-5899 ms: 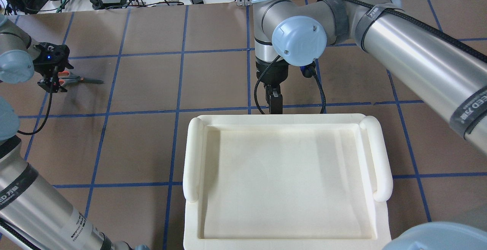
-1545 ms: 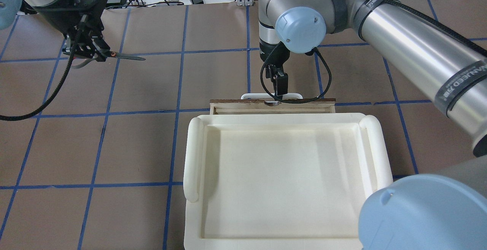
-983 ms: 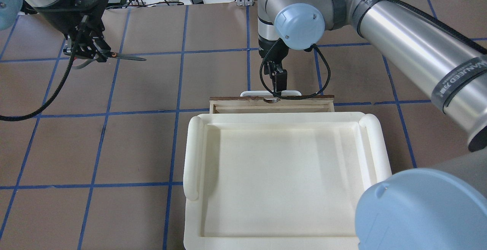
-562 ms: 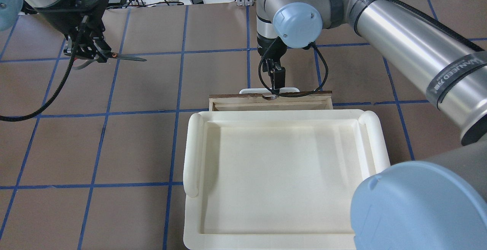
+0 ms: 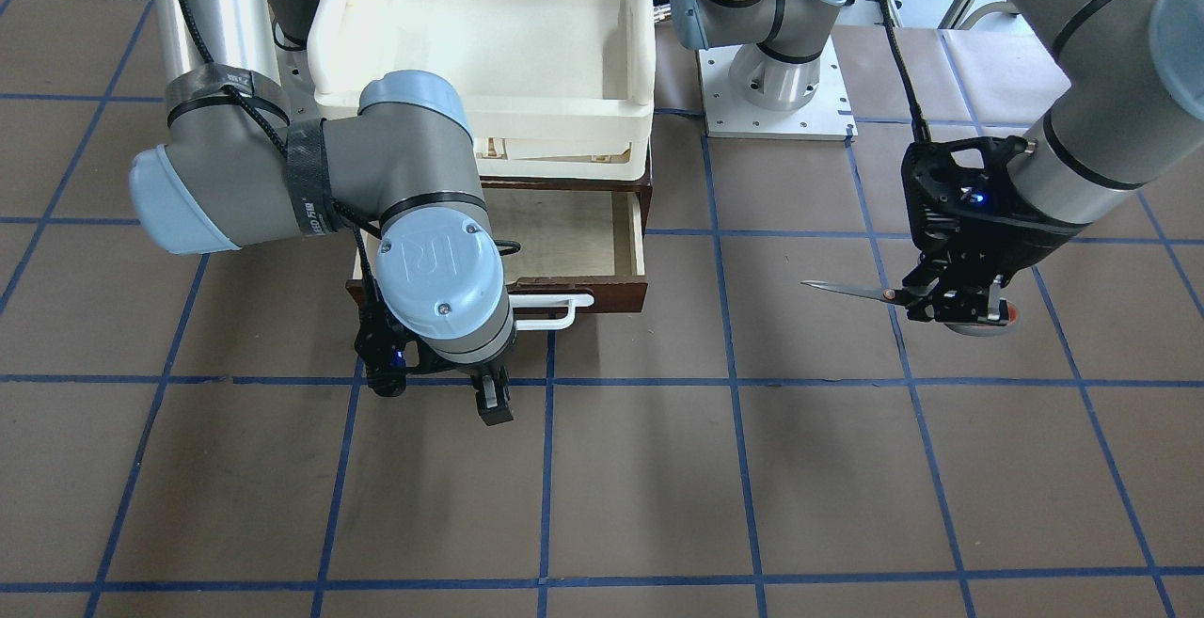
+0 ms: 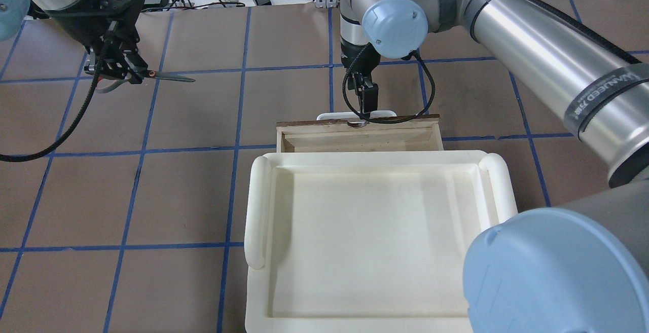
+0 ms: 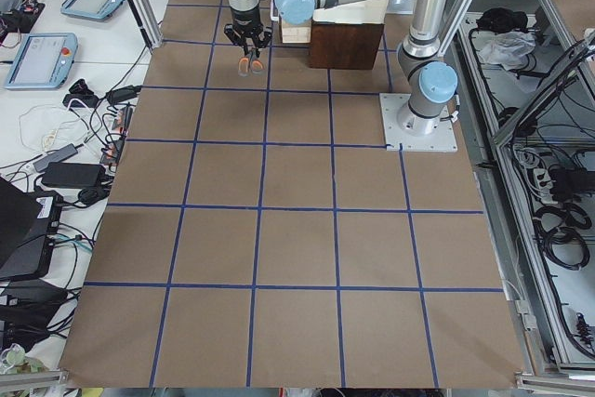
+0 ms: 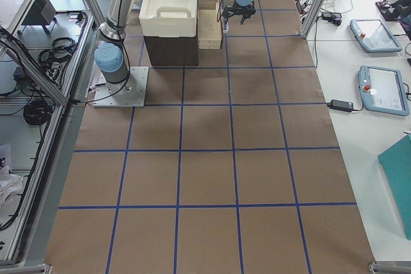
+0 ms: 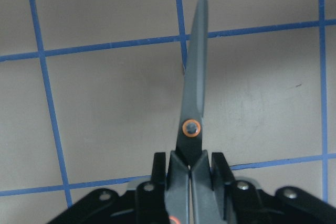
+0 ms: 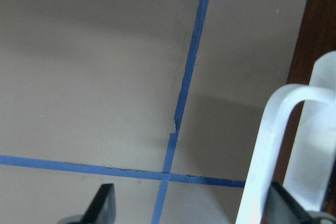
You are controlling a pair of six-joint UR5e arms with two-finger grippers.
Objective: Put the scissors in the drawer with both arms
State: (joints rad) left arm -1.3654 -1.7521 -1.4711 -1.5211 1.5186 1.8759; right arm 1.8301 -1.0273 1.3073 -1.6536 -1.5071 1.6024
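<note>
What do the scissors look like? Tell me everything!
The scissors are small, with slim silver blades shut together and an orange-ringed screw at the pivot. Their grey handles, orange-red inside, are mostly hidden. The left gripper clamps them just behind the pivot, holding them level above the brown table, away from the open drawer, tips pointing towards it.

The brown table (image 5: 847, 505) is marked with a grid of blue tape lines (image 5: 734, 383). On the robot's side of it stands a dark wooden cabinet (image 8: 170, 49), with the drawer (image 5: 564, 223) open, between two white base plates (image 5: 776, 115).
</note>
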